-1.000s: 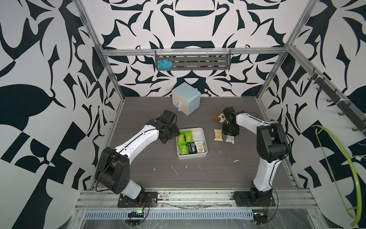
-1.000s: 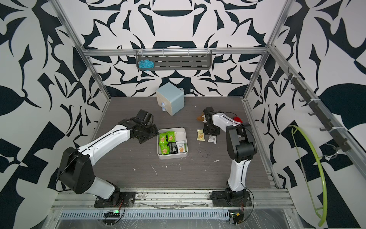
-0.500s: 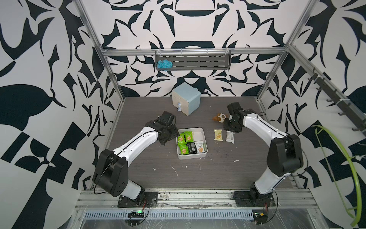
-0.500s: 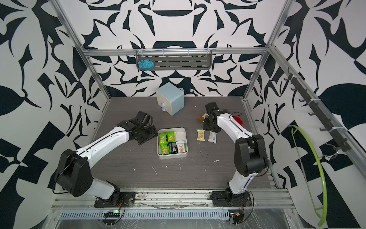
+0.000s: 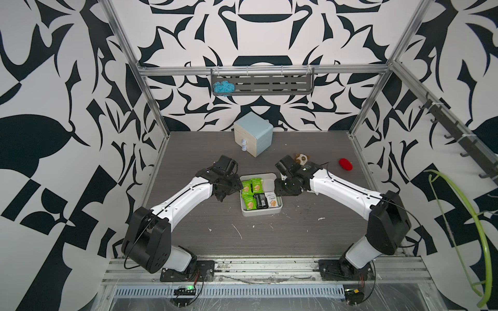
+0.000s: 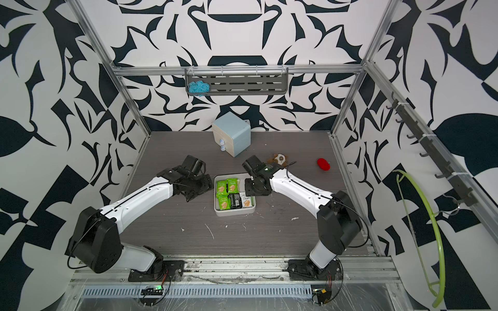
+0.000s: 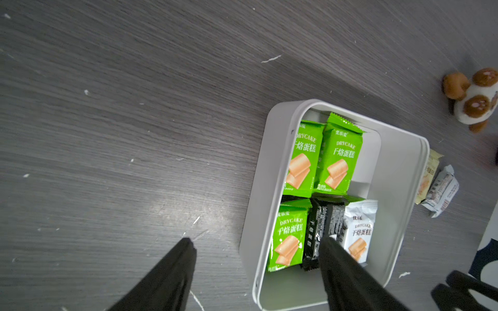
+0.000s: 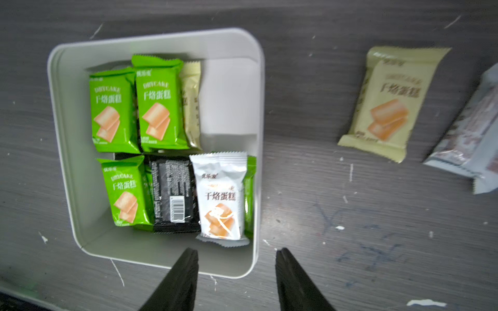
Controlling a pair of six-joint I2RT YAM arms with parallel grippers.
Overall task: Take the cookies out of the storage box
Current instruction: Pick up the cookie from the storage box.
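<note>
Right wrist view: the right gripper [image 8: 234, 255] hangs over the box [image 8: 67, 134] rim, jaws partly apart, empty. The left gripper [image 7: 256, 250] gapes wide, empty, above the box's edge. Most cookies [image 8: 159, 107] lie in the box; two lie on the table [image 8: 323, 188] just beside it.

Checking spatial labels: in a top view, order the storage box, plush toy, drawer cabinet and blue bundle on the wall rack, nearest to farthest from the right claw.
1. storage box, wall below the right claw
2. plush toy, just behind it
3. drawer cabinet, at the back of the table
4. blue bundle, up on the wall rack
</note>
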